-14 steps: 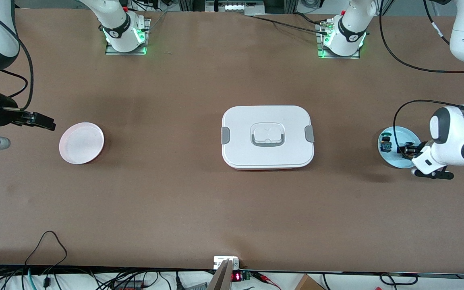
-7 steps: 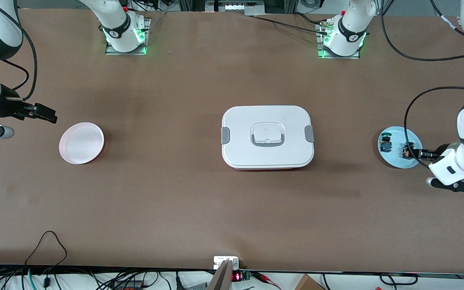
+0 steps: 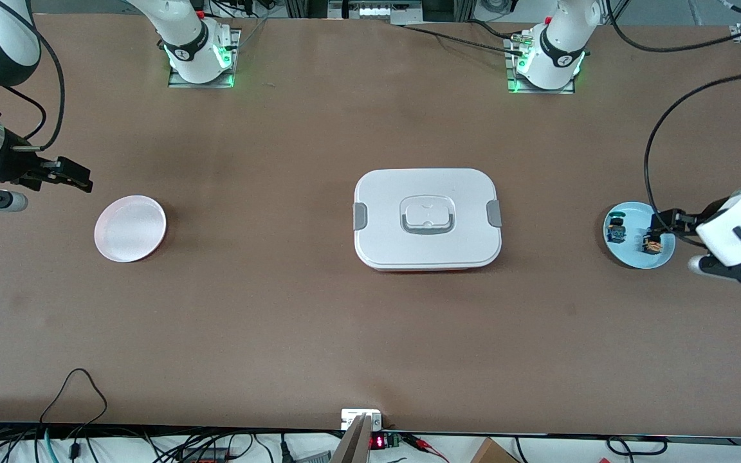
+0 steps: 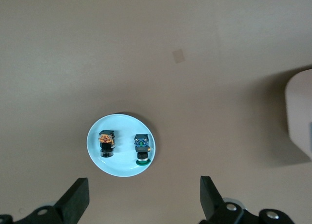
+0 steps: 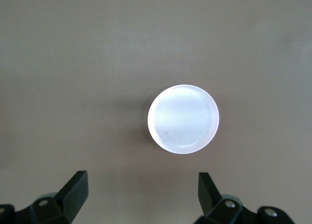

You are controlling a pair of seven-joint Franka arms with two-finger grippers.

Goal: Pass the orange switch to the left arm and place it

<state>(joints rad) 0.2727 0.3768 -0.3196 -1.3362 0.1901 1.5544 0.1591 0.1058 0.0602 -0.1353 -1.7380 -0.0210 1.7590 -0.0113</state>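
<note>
You are looking at the orange switch (image 4: 106,143) lying on the light blue plate (image 4: 119,168) at the left arm's end of the bench (image 3: 280,308), beside the blue-green switch (image 4: 142,148). Your left gripper (image 4: 141,197) is hovering up over that plate, fingers (image 4: 75,199) spread wide and holding nothing. Your right gripper (image 5: 141,195) is hanging over the pink plate (image 5: 183,119), fingers (image 5: 73,190) also spread. The box (image 3: 427,218) is sitting mid-bench between the plates.
</note>
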